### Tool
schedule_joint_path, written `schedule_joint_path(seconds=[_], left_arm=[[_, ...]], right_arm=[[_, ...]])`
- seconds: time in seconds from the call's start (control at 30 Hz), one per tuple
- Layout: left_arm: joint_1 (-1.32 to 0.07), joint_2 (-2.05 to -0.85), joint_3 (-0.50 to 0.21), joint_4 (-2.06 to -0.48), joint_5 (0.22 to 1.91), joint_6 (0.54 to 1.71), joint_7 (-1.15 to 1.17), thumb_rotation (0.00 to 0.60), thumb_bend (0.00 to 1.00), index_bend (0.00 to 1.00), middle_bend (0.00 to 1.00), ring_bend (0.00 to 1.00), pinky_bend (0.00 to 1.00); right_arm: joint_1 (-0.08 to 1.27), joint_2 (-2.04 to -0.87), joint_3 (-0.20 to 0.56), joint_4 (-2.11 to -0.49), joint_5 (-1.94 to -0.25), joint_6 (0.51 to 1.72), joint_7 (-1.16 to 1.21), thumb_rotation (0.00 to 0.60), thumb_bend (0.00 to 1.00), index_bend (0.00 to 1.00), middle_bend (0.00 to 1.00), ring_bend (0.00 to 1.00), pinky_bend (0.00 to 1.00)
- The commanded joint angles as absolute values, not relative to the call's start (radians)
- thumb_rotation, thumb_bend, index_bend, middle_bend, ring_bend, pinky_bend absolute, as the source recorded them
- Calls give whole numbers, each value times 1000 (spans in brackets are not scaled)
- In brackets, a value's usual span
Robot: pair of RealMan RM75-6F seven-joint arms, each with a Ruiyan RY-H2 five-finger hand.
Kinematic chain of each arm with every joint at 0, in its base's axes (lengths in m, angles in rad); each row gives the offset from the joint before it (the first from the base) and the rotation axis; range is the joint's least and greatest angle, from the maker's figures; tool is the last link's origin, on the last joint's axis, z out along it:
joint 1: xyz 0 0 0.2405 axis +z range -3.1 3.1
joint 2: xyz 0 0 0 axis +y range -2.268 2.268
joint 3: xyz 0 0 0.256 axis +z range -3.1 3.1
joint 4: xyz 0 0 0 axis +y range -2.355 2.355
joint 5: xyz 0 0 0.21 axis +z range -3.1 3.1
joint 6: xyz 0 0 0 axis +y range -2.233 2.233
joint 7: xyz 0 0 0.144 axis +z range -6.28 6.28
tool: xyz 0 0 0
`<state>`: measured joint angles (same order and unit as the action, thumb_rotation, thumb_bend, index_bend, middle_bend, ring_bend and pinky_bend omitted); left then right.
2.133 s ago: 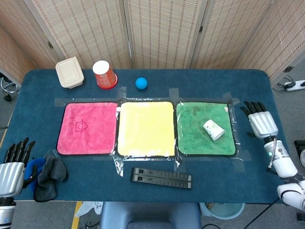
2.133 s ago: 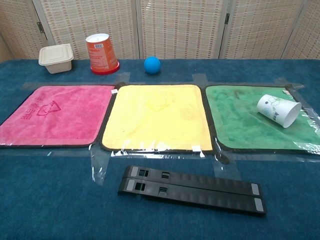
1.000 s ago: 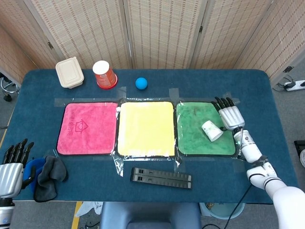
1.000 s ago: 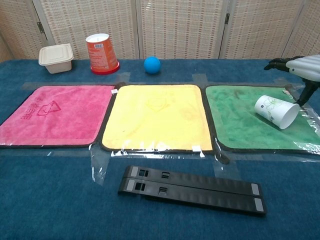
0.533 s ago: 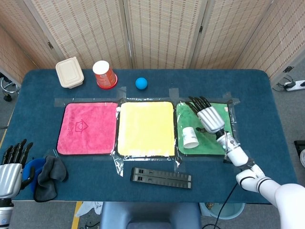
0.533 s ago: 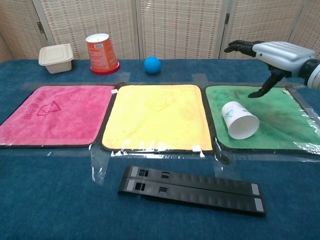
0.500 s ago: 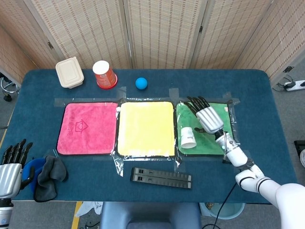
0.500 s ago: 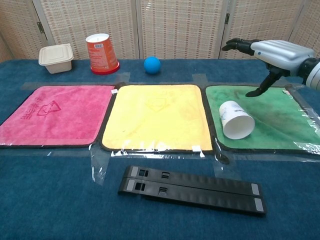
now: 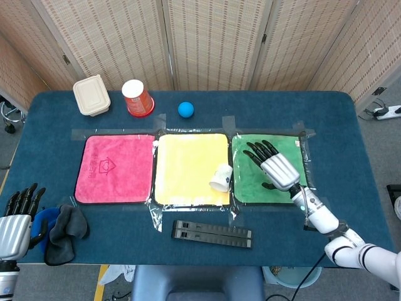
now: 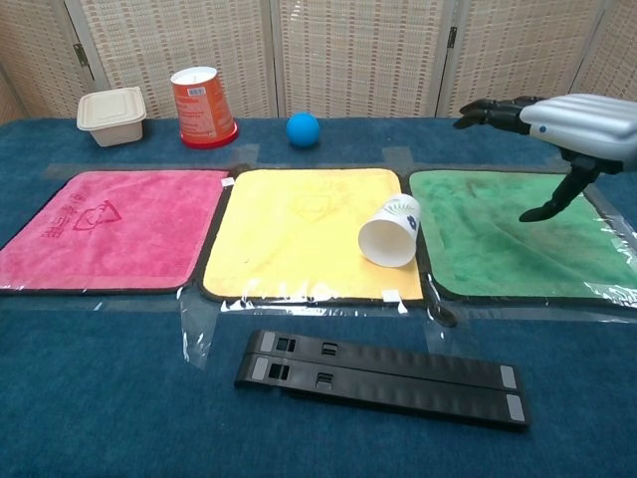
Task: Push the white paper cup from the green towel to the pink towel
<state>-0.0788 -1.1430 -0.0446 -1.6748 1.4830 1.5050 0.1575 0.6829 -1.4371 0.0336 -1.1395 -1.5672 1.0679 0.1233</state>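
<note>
Route from white paper cup [image 9: 220,178] to pink towel [image 9: 115,168]: yellow towel [image 9: 188,164] is lying flat between, nothing standing on it. Black strip [image 9: 212,233] is lying nearer than the yellow towel; orange cup [image 9: 137,98], blue ball [image 9: 185,109] are standing beyond it.

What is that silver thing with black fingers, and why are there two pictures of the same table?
That is a robot's right hand, open and holding nothing. Its left hand waits at the table's near corner. One picture looks down from the robot's head, the other looks forward from its chest. On the blue table lie a pink towel, a yellow towel and a green towel. A white paper cup lies tipped over at the yellow towel's edge nearest the green one.
</note>
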Motion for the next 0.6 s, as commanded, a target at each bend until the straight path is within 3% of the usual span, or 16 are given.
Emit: schedule_joint_path(seconds=[0.03, 0.53, 0.6], left_arm=[[-77, -1142, -43, -1676, 1486, 1508, 157, 600, 577, 74, 31, 42, 0], [-65, -1135, -35, -1674, 1498, 1523, 141, 600, 577, 75, 30, 42, 0], [-64, -1134, -35, -1672, 1497, 1523, 139, 600, 577, 75, 31, 42, 0]], right_arm=[[682, -1431, 22, -1157, -1555, 1032, 106, 600, 70, 59, 20, 25, 0], [716, -1491, 36, -1159, -1494, 908, 69, 600, 71, 99, 118, 196, 180], [720, -1493, 36, -1158, -1487, 893, 58, 600, 71, 107, 175, 238, 212]])
